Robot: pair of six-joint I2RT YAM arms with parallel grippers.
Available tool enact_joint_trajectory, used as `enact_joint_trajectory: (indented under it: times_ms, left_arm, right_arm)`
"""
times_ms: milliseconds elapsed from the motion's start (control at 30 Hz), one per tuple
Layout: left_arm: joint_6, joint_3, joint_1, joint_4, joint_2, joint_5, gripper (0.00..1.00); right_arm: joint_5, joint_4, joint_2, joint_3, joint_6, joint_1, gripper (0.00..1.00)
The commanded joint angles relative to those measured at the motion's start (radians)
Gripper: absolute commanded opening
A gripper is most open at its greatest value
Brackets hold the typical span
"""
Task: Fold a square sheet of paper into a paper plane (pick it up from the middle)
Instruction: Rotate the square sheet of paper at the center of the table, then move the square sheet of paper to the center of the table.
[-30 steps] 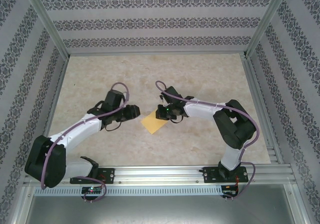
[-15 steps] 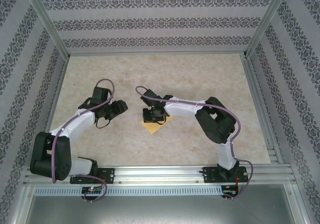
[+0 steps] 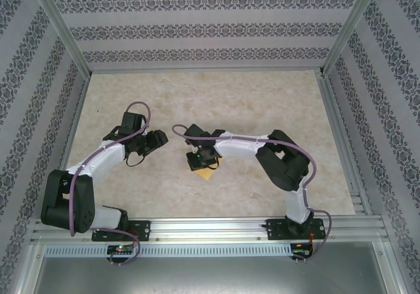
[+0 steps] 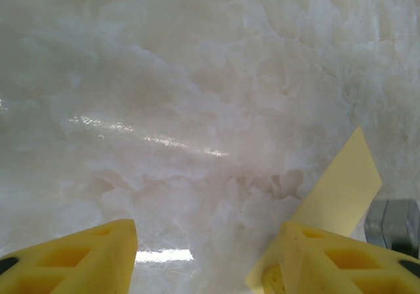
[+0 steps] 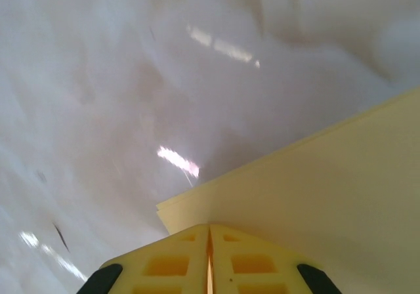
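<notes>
The yellow-orange sheet of paper (image 3: 208, 172) lies folded on the marble table, mostly covered by my right gripper (image 3: 201, 160). In the right wrist view the right gripper (image 5: 210, 258) is shut, its fingertips down on the folded paper (image 5: 328, 176), whose layered corner shows just ahead of them. My left gripper (image 3: 157, 142) stands open to the left of the paper, apart from it. In the left wrist view the left gripper (image 4: 207, 258) has only bare table between its fingers (image 4: 85, 258), and a raised flap of the paper (image 4: 341, 189) rises behind the right-hand finger.
The marble tabletop (image 3: 262, 104) is walled by patterned panels on three sides. An aluminium rail (image 3: 216, 228) runs along the near edge by the arm bases. A grey part of the right arm (image 4: 394, 222) shows at the edge of the left wrist view.
The right gripper has moved left and nearer, onto the paper, which now shows much smaller beneath it. The left gripper has drawn back to the left, away from the paper.
</notes>
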Motion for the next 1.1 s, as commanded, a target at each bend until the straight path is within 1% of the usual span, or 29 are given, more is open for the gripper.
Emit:
enact_joint_trajectory:
  times_ms: [0, 33, 100, 133, 167, 233, 267, 333, 400, 467, 600, 733, 900, 1067]
  left_arm:
    - [0.014, -0.014, 0.012, -0.002, -0.021, 0.029, 0.59]
    - [0.010, -0.023, 0.012, 0.006, -0.023, 0.037, 0.59]
    - [0.012, -0.032, 0.010, 0.010, -0.024, 0.057, 0.59]
    - [0.014, -0.034, 0.007, 0.006, -0.025, 0.066, 0.59]
    - [0.015, -0.039, 0.001, 0.007, -0.029, 0.068, 0.59]
    - [0.008, -0.054, -0.006, 0.014, -0.039, 0.069, 0.60]
    - [0.001, -0.061, -0.010, 0.020, -0.044, 0.072, 0.60]
    - [-0.015, -0.065, -0.018, 0.026, -0.049, 0.079, 0.61]
    - [-0.028, -0.064, -0.029, 0.031, -0.048, 0.102, 0.61]
    - [-0.037, -0.066, -0.044, 0.044, -0.047, 0.125, 0.62]
    - [-0.052, -0.068, -0.075, 0.059, -0.032, 0.154, 0.64]
    - [-0.080, -0.072, -0.125, 0.109, -0.009, 0.179, 0.66]
    - [-0.113, -0.064, -0.204, 0.162, 0.035, 0.200, 0.66]
    - [-0.156, -0.064, -0.271, 0.203, 0.077, 0.190, 0.65]
  right_arm:
    - [0.051, -0.201, -0.058, -0.110, -0.179, -0.055, 0.11]
    - [0.061, -0.196, -0.092, -0.125, -0.178, -0.076, 0.12]
    - [0.100, -0.156, -0.163, -0.129, -0.109, -0.108, 0.14]
    - [0.103, -0.106, -0.205, -0.131, -0.048, -0.117, 0.18]
    - [0.095, -0.037, -0.243, -0.138, 0.020, -0.121, 0.26]
    - [0.137, 0.067, -0.288, -0.159, 0.131, -0.119, 0.37]
    - [0.183, 0.068, -0.291, -0.157, 0.180, -0.117, 0.43]
    - [0.265, 0.037, -0.280, -0.155, 0.246, -0.120, 0.47]
    - [0.289, 0.017, -0.254, -0.152, 0.269, -0.129, 0.49]
    - [0.272, 0.015, -0.221, -0.150, 0.271, -0.140, 0.49]
    - [0.276, 0.012, -0.182, -0.148, 0.278, -0.148, 0.49]
    - [0.254, 0.036, -0.140, -0.147, 0.280, -0.152, 0.49]
    - [0.187, 0.078, -0.079, -0.139, 0.273, -0.152, 0.47]
    - [0.063, 0.190, -0.055, -0.153, 0.292, -0.150, 0.46]
